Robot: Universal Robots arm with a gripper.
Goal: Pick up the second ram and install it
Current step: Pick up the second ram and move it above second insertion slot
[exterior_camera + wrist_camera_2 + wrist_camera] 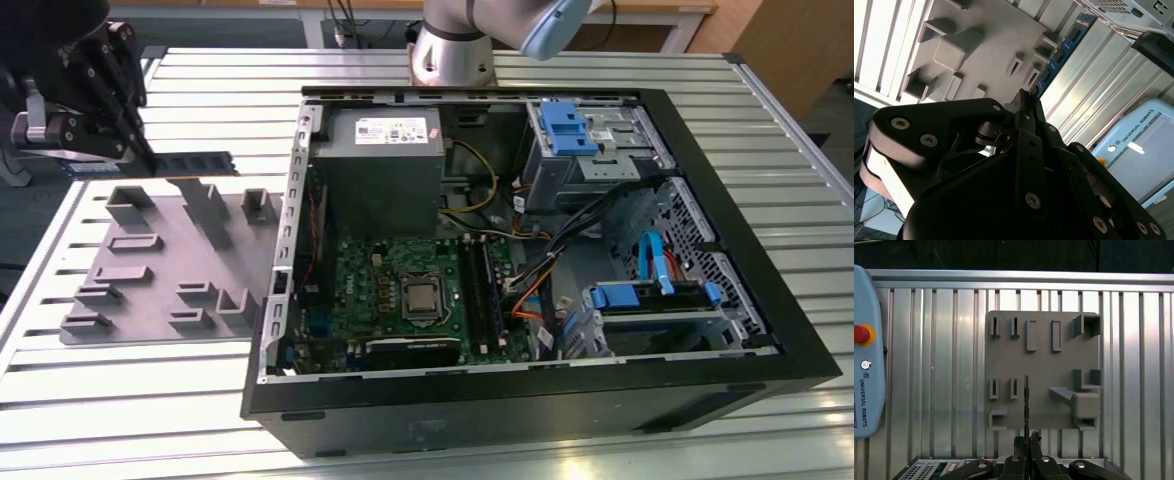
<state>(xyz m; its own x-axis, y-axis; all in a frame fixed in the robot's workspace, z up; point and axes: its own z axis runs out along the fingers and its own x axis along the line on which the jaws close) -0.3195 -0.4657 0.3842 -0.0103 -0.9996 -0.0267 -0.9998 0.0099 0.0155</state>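
My gripper (150, 158) hangs above the far edge of the grey holder tray (147, 275), at the exterior view's left. It is shut on the middle part of the second ram (198, 163), a thin dark stick that juts out level toward the computer case. In the second wrist view the ram (1061, 50) runs away from my fingertips (1026, 100) as a blue-green board with black chips. The first wrist view has the ram (1026, 400) edge-on, over the tray (1044, 365), coming out of the gripper (1026, 441). The green motherboard (387, 290) with its long black slots (481, 290) lies inside the open case.
The open black computer case (747, 330) fills the exterior view's right, with a grey power supply (380, 160), blue drive brackets (574, 130) and loose cables. A light blue teach pendant (866, 365) lies on the slatted metal table (120, 390). The arm's base (451, 55) stands behind the case.
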